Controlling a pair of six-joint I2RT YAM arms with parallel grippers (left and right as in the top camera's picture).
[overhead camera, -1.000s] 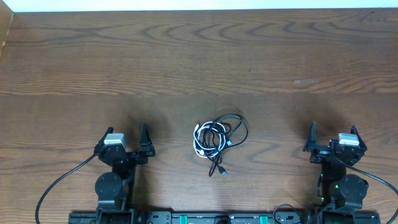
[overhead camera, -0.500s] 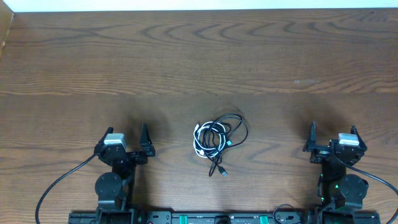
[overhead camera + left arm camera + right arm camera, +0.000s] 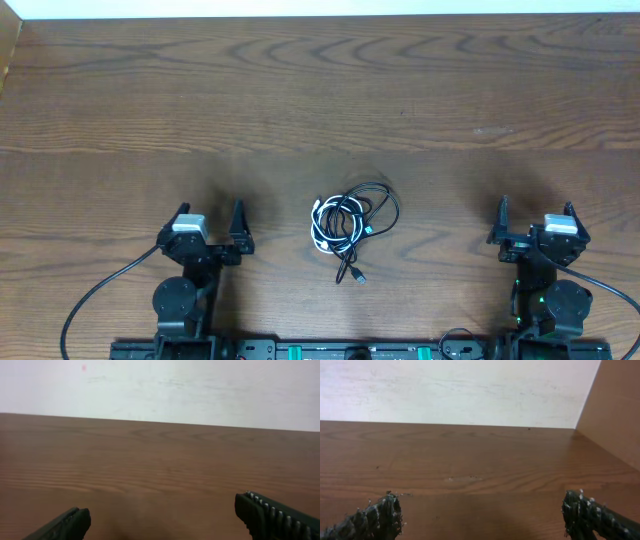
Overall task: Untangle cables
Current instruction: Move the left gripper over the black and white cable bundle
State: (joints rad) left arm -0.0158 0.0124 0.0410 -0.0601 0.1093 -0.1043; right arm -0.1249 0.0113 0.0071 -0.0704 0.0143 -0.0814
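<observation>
Two tools are shown wide open and empty at the near edge: left gripper [image 3: 210,212] and right gripper [image 3: 537,208]. The cables [image 3: 350,225] lie knotted between them, untouched; untangling is judged not yet begun, and a reach toward the bundle seems called for.

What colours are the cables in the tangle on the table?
Black and white. The cables show best in the overhead view.

A brown wooden table [image 3: 320,90] carries one tangled bundle of black and white cables [image 3: 347,221]
</observation>
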